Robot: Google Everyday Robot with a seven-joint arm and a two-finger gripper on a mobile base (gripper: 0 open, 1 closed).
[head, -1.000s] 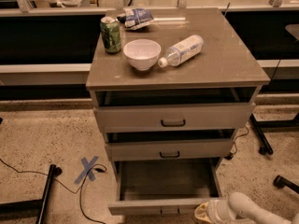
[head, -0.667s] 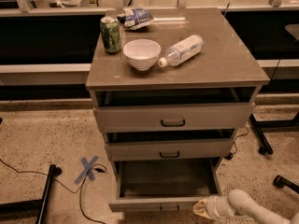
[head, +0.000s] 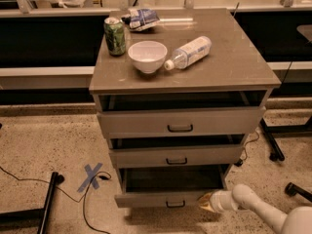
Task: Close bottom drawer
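The bottom drawer (head: 161,199) is the lowest of three in the grey-brown cabinet (head: 229,67). It stands pulled out, its shallow tray showing, with a small black bar handle (head: 175,204) on its short front panel. My gripper (head: 205,202) comes in from the lower right on a white arm and sits against the right end of that front panel. The middle drawer (head: 176,156) and the top drawer (head: 180,122) also stand slightly out.
On the cabinet top are a green can (head: 115,35), a white bowl (head: 147,56), a plastic bottle (head: 189,52) lying down and a snack bag (head: 142,19). A blue tape cross (head: 91,176) and cables lie on the floor at left. Black stand legs (head: 271,143) are at right.
My gripper has moved slightly left and now sits against the right end of the bottom drawer's front. The drawer looks pushed in a little.
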